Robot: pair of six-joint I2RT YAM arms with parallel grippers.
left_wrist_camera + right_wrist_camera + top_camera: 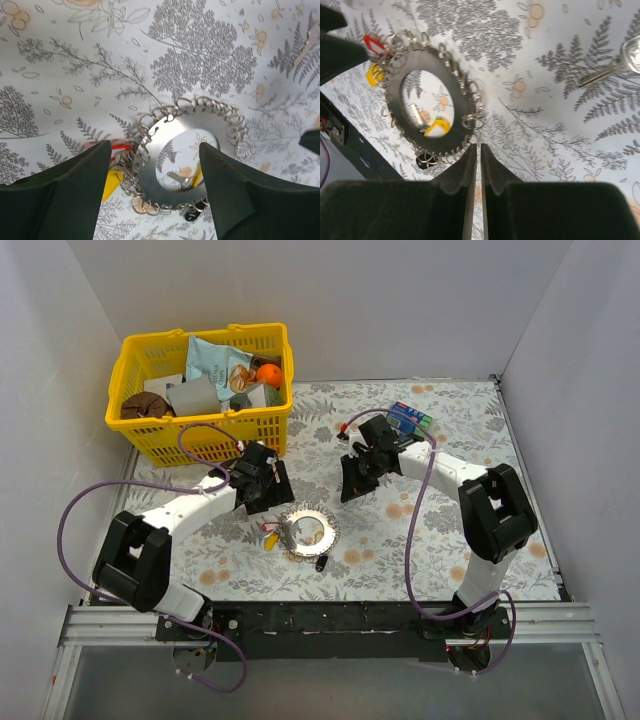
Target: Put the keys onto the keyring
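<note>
The keyring is a flat metal hoop edged with small split rings, lying on the floral cloth between the arms. In the left wrist view the keyring lies below my open left gripper, which holds nothing. A yellow-headed key lies inside the hoop. Another yellow head and a red piece lie at its left edge, and a dark key at its near edge. My right gripper is shut and empty, just beside the keyring. A silver key lies apart on the cloth.
A yellow basket full of packets and oddments stands at the back left. A blue-green packet lies at the back behind the right arm. White walls close in both sides and the back. The dark key lies near the front edge.
</note>
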